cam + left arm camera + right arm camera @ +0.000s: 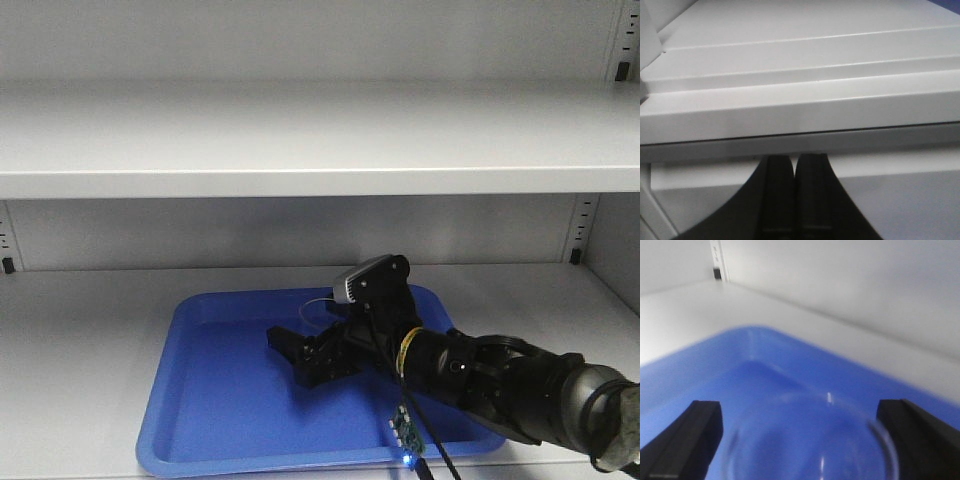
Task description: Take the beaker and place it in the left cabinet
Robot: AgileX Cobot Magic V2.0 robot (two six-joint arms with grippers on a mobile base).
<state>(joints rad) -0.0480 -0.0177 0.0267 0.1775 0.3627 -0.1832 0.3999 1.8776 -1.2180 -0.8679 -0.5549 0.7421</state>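
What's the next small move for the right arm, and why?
Probably draw the right gripper straight back, level. Its jaws stand wide open on either side of the beaker, which seems to sit upright in the tray inside the cabinet, so it looks released. Backing out straight should avoid clipping it.

Clear glass beaker [810,440], glossy blue plastic tray [200,400], matt grey metal cabinet [300,140].
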